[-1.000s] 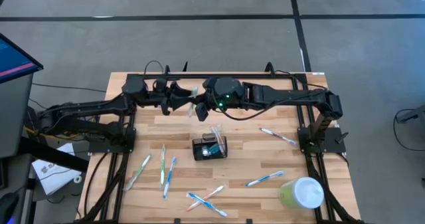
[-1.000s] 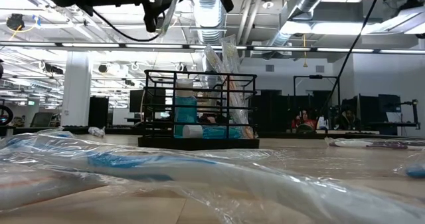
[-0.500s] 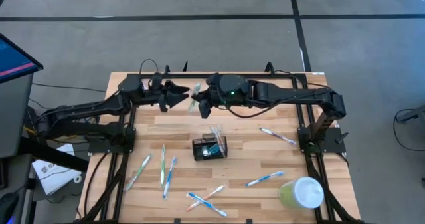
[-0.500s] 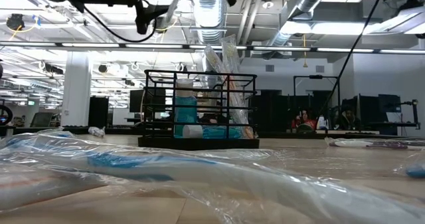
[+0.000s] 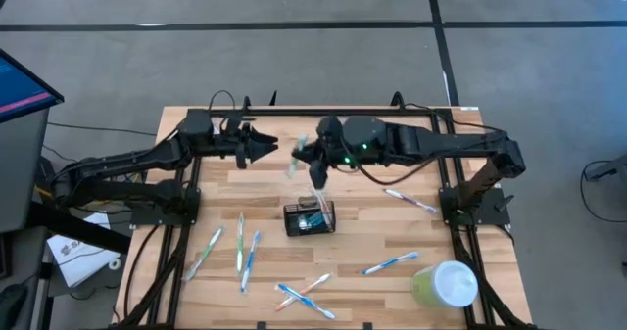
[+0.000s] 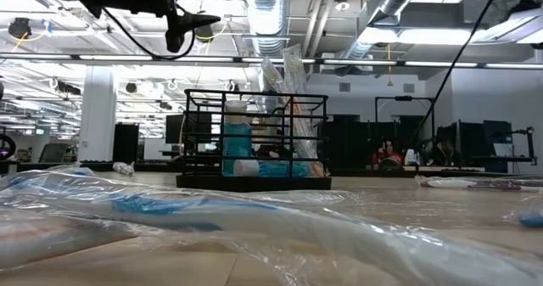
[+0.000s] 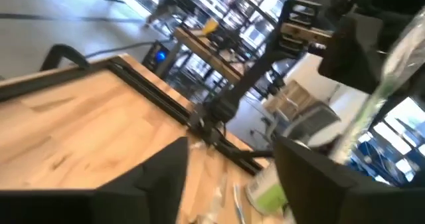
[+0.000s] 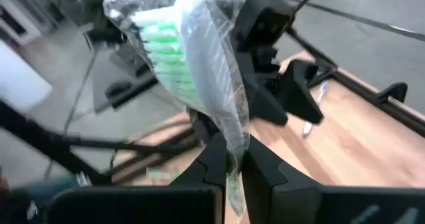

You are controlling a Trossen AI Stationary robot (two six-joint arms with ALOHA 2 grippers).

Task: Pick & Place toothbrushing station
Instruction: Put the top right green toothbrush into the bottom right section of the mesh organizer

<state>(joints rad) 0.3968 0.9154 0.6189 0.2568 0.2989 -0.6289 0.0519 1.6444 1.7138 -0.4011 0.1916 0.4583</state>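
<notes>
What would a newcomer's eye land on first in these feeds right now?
Probably the right claw, raised over the middle of the wooden table and shut on a green-bristled toothbrush in clear plastic wrap. Just below it stands the small black wire holder, already holding a few wrapped brushes. The left claw hangs open and empty beside the right one, and more wrapped toothbrushes lie scattered along the near side.

Wooden counter (image 5: 255,188) seen from above, set on a grey floor (image 5: 294,66) crossed by dark lines. Loose wrapped toothbrushes lie scattered on it: three left of centre (image 5: 240,242), a crossed pair at the near edge (image 5: 304,296), one blue-handled (image 5: 390,263) and one farther back on the right (image 5: 409,201). Pale green cup with white lid (image 5: 446,285) at the near right corner. Monitor (image 5: 20,85) off the left side.
</notes>
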